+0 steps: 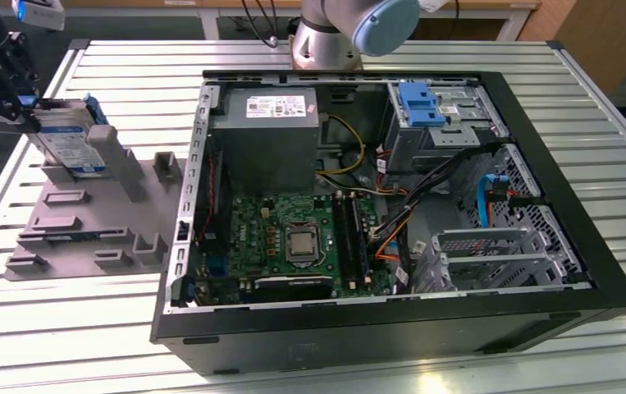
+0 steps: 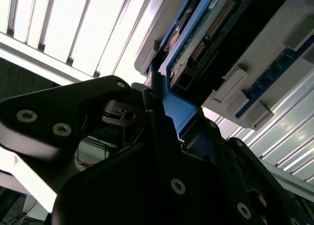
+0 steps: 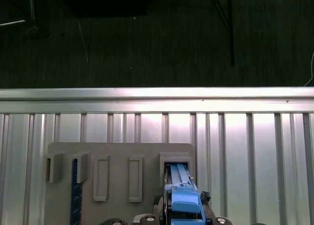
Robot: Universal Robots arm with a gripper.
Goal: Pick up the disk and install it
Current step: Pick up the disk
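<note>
- Plainly, at the upper left of the exterior view, the black gripper [image 1: 26, 111] meets the silver rectangular disk with blue plastic side rails [image 1: 70, 146].
- The disk stands upright in a slot of the grey plastic holder plate [image 1: 83, 226] on the slatted metal surface [image 1: 72, 328].
- In the second wrist view the gripper [image 2: 179, 114] pinches the disk's blue rail. The disk's far end is cut off.
- The open black computer case [image 1: 400, 205] lies centre-right. The arm above it is cropped.

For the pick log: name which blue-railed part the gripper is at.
The disk standing upright in the grey fixture, right at the gripper; the bare blue bracket sits inside the computer case.
</note>
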